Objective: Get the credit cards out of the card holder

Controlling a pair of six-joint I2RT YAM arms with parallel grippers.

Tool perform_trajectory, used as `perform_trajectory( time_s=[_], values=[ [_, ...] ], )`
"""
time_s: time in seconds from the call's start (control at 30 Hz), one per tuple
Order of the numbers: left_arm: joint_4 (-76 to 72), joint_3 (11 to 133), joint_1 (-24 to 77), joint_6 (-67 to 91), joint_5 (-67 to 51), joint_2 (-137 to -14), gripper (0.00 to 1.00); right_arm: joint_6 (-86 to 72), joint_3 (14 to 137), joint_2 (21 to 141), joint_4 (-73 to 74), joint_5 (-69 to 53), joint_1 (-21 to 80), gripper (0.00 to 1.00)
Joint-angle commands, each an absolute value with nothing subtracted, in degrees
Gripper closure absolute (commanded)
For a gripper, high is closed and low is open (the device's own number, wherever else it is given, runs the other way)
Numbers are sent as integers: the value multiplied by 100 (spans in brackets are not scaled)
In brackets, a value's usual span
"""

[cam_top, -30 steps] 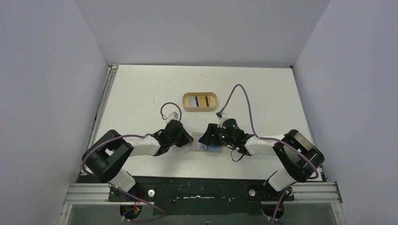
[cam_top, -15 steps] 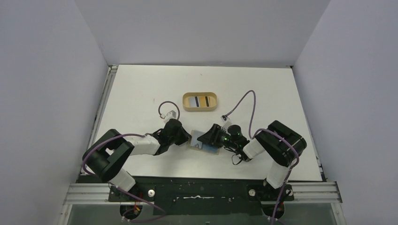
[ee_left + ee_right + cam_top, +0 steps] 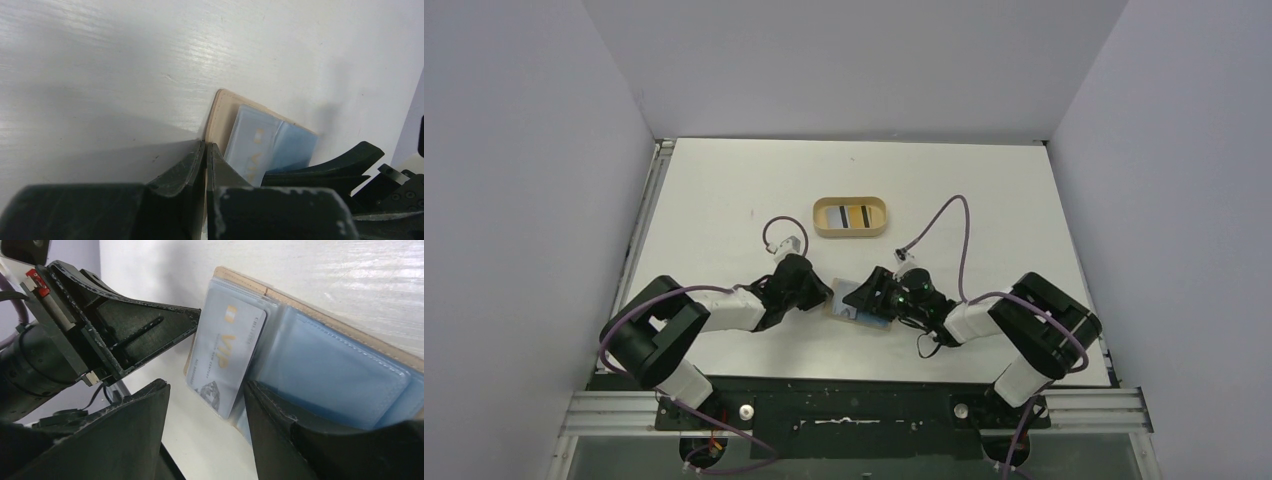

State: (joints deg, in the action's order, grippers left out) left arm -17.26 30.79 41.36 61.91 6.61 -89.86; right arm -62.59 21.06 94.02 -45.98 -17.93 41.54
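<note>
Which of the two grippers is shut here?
The left gripper, fingers pressed together at the card holder's edge; the right gripper stands open.

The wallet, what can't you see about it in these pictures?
- Top view: wallet is tiny, half under the right gripper.
- Left wrist view: shut left gripper hides its near corner.
- Right wrist view: frame edge cuts off one end; the card's small print is blurred.
- Any second card inside: unseen.

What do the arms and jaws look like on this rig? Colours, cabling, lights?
Left arm and right arm: black joints, white links, purple cables looping to the wrists. Green lights on the right wrist. Jaws are black, wedge-shaped, scuffed.
</note>
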Motion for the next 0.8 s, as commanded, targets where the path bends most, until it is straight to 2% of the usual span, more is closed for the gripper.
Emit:
perform_trajectory(
  time_s=[0.0, 0.17, 0.4, 0.77],
  values=[
    [-1406, 3152, 4188, 6014, 608, -8989, 100, -5740, 2275, 9121, -2482, -1071, 4290, 40],
    [-1407, 3207, 4209, 6009, 563, -9069, 100, -5762, 2493, 9392, -2712, -1388, 4278, 40],
    [-1362, 3225, 4209, 5994, 572, -9078, 100, -6007, 2242, 9716, -4410, -2091, 4183, 42],
    [-1354, 3182, 4228, 5955, 591, -9105, 100, -6645, 1621, 10211, -6996, -2489, 4123, 46]
  ],
)
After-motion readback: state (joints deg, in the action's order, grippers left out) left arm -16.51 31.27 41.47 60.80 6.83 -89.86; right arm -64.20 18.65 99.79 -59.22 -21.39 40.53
